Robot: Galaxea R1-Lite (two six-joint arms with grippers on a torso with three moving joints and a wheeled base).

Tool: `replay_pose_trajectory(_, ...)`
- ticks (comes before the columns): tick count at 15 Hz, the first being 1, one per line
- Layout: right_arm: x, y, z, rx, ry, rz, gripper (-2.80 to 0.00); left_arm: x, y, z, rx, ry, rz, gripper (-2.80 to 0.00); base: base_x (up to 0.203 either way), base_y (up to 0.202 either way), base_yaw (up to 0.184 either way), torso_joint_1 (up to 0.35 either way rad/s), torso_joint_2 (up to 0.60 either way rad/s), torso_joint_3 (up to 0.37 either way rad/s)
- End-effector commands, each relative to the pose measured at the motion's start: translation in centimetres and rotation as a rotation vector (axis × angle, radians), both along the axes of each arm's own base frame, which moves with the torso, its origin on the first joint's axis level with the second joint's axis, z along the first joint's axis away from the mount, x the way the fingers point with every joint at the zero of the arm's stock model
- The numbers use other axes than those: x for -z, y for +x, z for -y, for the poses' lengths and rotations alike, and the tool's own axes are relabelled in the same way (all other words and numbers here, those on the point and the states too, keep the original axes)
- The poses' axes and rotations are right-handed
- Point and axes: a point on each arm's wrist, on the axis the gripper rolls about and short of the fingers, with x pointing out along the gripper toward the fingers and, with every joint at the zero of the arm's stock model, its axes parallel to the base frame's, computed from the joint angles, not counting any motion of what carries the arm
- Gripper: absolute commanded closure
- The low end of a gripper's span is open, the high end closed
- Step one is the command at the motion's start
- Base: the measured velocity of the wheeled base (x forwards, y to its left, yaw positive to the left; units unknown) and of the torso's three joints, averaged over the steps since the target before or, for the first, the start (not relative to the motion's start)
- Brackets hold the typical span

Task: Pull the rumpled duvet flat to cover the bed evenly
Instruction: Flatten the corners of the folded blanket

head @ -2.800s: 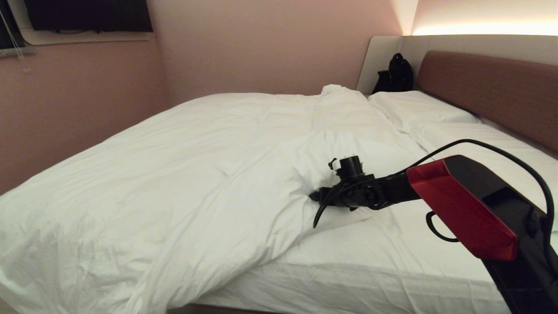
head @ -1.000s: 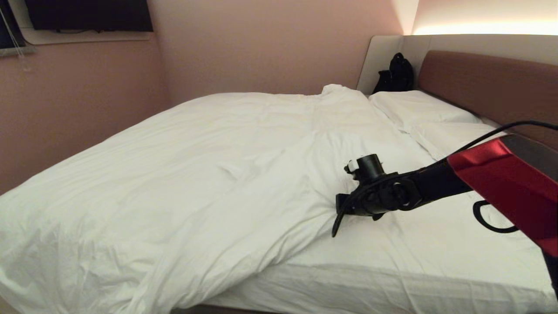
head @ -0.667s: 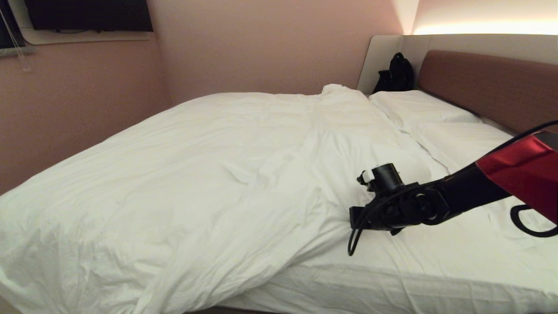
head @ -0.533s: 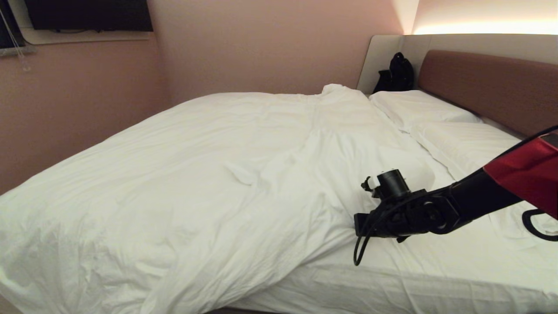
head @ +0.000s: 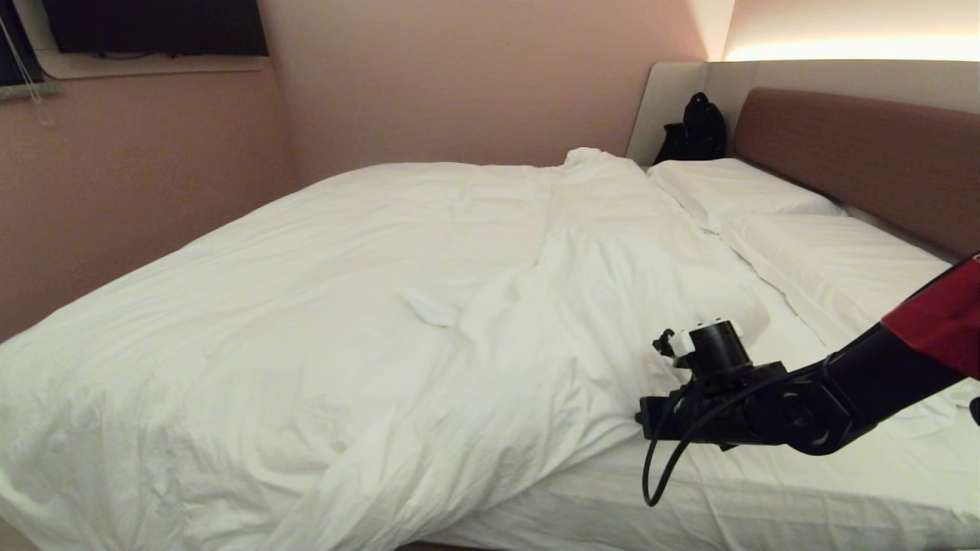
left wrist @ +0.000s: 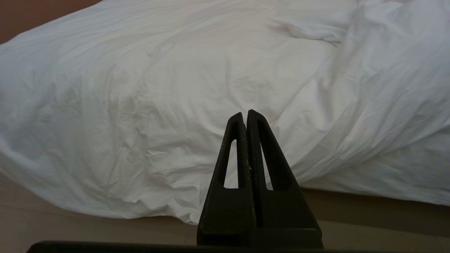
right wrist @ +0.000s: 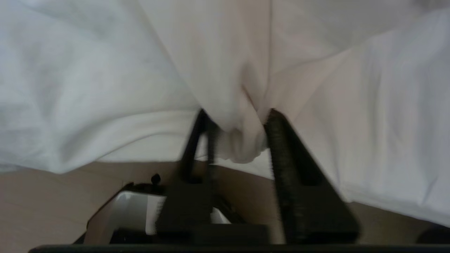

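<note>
Duvet (head: pixel 344 321) is spread over the left and middle of the bed (head: pixel 766 497), its bunched edge met by the right hand (right wrist: pixel 239 140) near the front right. A fold of white cloth is seen between the parted fingers (right wrist: pixel 281 140); whether it is gripped cannot be told. Left hand (left wrist: pixel 246 116) is pressed closed, empty, off the duvet's hanging corner.

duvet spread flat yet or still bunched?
Still bunched. The duvet lies in folds over the foot-side part of the bed, leaving bare sheet between its edge and the pillows.
</note>
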Motion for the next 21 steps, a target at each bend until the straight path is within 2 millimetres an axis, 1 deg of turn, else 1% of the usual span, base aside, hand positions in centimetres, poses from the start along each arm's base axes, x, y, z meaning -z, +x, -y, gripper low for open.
replay_pose_trajectory(1, -0.4, 0.3, -0.1, 0.001, 0.018, 0.046, -2.80, 0.0, 0.0, 0.0, -0.001, 0.000, 0.000, 0.00, 0.000, 0.000, 0.000, 0.000, 0.00, 0.000)
replay_pose_trajectory(3, -0.4, 0.4, -0.1, 0.002, 0.020, 0.049, -2.80, 0.0, 0.0, 0.0, -0.001, 0.000, 0.000, 0.00, 0.000, 0.000, 0.000, 0.000, 0.00, 0.000)
replay_pose_trajectory(5, -1.2, 0.2, -0.1, 0.007, 0.034, 0.074, -2.80, 0.0, 0.0, 0.0, -0.001, 0.000, 0.000, 0.00, 0.000, 0.000, 0.000, 0.000, 0.00, 0.000)
replay_pose_trajectory(6, -2.1, 0.1, 0.0, 0.008, 0.046, 0.103, -2.80, 0.0, 0.0, 0.0, -0.001, 0.000, 0.000, 0.00, 0.000, 0.000, 0.000, 0.000, 0.00, 0.000)
replay_pose_trajectory(8, -5.2, -0.5, 0.2, 0.007, 0.079, 0.197, -2.80, 0.0, 0.0, 0.0, -0.001, 0.000, 0.000, 0.00, 0.000, 0.000, 0.000, 0.000, 0.00, 0.000)
replay_pose_trajectory(9, -5.8, -0.6, 0.2, 0.006, 0.085, 0.216, -2.80, 0.0, 0.0, 0.0, -0.001, 0.000, 0.000, 0.00, 0.000, 0.000, 0.000, 0.000, 0.00, 0.000)
replay_pose_trajectory(10, -7.0, -0.4, 0.2, 0.003, 0.096, 0.255, -2.80, 0.0, 0.0, 0.0, -0.001, 0.000, 0.000, 0.00, 0.000, 0.000, 0.000, 0.000, 0.00, 0.000)
replay_pose_trajectory(12, -10.5, 1.0, -0.3, 0.001, 0.134, 0.374, -2.80, 0.0, 0.0, 0.0, -0.001, 0.000, 0.000, 0.00, 0.000, 0.000, 0.000, 0.000, 0.00, 0.000)
replay_pose_trajectory(13, -11.7, 1.9, -0.6, 0.001, 0.145, 0.408, -2.80, 0.0, 0.0, 0.0, -0.001, 0.000, 0.000, 0.00, 0.000, 0.000, 0.000, 0.000, 0.00, 0.000)
replay_pose_trajectory(14, -12.2, 2.9, -1.0, 0.000, 0.148, 0.418, -2.80, 0.0, 0.0, 0.0, -0.001, 0.000, 0.000, 0.00, 0.000, 0.000, 0.000, 0.000, 0.00, 0.000)
replay_pose_trajectory(16, -12.5, 5.0, -1.7, 0.001, 0.148, 0.418, -2.80, 0.0, 0.0, 0.0, -0.001, 0.000, 0.000, 0.00, 0.000, 0.000, 0.000, 0.000, 0.00, 0.000)
replay_pose_trajectory(17, -12.0, 6.0, -2.1, 0.002, 0.143, 0.404, -2.80, 0.0, 0.0, 0.0, -0.001, 0.000, 0.000, 0.00, 0.000, 0.000, 0.000, 0.000, 0.00, 0.000)
replay_pose_trajectory(18, -11.5, 6.5, -2.3, 0.003, 0.140, 0.393, -2.74, 0.0, 0.0, 0.0, -0.001, 0.000, 0.000, 0.00, 0.000, 0.000, 0.000, 0.000, 0.00, 0.000)
replay_pose_trajectory(19, -11.5, 6.6, -2.3, 0.000, 0.140, 0.390, 0.00, 0.0, 0.0, 0.0, -0.001, 0.000, 0.000, 0.00, 0.000, 0.000, 0.000, 0.000, 0.00, 0.000)
replay_pose_trajectory(20, -11.6, 6.5, -2.3, 0.001, 0.144, 0.396, 0.00, 0.0, 0.0, 0.0, -0.001, 0.000, 0.000, 0.00, 0.000, 0.000, 0.000, 0.000, 0.00, 0.000)
replay_pose_trajectory(21, -12.2, 6.3, -2.3, 0.000, 0.148, 0.413, 0.00, 0.0, 0.0, 0.0, -0.001, 0.000, 0.000, 0.00, 0.000, 0.000, 0.000, 0.000, 0.00, 0.000)
